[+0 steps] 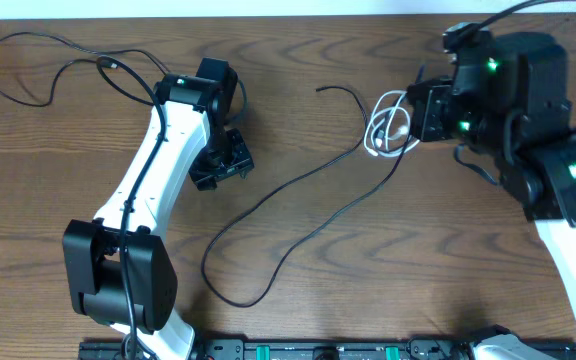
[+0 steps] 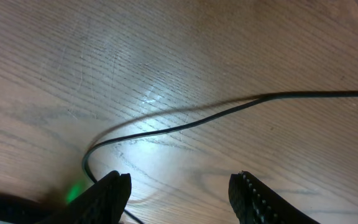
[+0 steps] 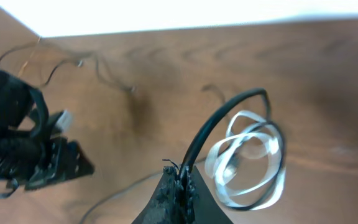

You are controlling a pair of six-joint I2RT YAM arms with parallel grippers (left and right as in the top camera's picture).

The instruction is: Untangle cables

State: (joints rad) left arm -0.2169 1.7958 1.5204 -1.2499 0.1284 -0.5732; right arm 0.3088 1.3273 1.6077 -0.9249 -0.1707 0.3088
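Brown wood-grain table (image 1: 368, 280) shows the job mostly undone, as I judge it: my right gripper (image 3: 179, 182) is pinched shut on the long thin black cable (image 1: 268, 195), which arcs up just beside the short white ribbon-like cable (image 3: 219, 157) and loops around or through that coil, I cannot tell which. My left gripper (image 2: 179, 193) hangs half-spread with nothing between its fingers, a stretch of black cord (image 2: 229, 112) lying just ahead, while a second thin black cable (image 1: 43, 38) lies well apart at the far left corner, so I reckon one is freed and the white-and-black tangle is left
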